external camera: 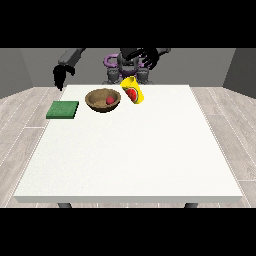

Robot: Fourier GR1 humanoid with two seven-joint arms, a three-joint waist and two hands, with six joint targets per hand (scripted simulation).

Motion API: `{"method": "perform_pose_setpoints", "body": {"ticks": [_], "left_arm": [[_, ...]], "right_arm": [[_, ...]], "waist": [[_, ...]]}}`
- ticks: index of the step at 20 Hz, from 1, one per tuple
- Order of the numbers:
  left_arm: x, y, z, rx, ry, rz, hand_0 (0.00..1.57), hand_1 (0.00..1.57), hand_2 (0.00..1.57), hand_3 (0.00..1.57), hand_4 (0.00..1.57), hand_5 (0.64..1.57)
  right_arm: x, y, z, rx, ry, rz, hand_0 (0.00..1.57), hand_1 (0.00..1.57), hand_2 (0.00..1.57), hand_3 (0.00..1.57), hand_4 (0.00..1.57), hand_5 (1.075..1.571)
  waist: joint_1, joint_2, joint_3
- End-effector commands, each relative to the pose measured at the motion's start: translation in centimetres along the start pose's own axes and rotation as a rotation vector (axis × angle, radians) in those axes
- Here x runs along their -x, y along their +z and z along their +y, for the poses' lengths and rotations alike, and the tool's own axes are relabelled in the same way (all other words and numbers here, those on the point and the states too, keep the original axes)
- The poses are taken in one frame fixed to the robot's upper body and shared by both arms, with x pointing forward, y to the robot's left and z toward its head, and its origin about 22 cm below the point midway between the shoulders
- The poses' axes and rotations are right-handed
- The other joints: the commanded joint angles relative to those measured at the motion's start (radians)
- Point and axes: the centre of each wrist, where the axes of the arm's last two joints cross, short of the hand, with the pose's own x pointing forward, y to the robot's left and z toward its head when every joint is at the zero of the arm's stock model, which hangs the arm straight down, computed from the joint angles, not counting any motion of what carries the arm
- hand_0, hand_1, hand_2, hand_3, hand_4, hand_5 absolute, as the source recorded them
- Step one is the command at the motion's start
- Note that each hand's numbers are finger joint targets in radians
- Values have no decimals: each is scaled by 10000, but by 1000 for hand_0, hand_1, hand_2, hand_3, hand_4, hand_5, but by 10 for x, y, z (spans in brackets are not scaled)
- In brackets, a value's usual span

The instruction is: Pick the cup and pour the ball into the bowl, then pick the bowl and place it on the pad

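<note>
Lying on the large white table [130, 150]: flat green square pad [63, 110], close beside round brown wooden bowl [103, 100] already cradling small red ball [110, 100]. Leaning just beside it, untouched, yellow cup [133, 91]; possibly toppling against the bowl. Hovering above, spread, hand at the view's right [142, 56]; dangling beyond the pad, fingers unreadable, hand at the view's left [59, 77].
</note>
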Motion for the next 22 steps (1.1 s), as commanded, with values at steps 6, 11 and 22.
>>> {"method": "perform_pose_setpoints", "body": {"ticks": [6,11,22], "left_arm": [[19,-33,140,1539,4698,-839,0,0,0,0,235,1490],[27,-56,238,1325,4966,-1861,0,0,0,0,344,1503],[58,-49,341,616,4980,-882,0,0,0,0,279,1508]], "right_arm": [[6,2,9,1586,-487,-530,0,0,0,0,0,1570],[9,-12,35,1452,-719,-1403,0,0,0,0,0,1569],[46,-34,78,701,-457,-336,0,0,0,0,0,1568]], "waist": [[1585,886,96],[1528,1775,144],[590,1575,158]]}}
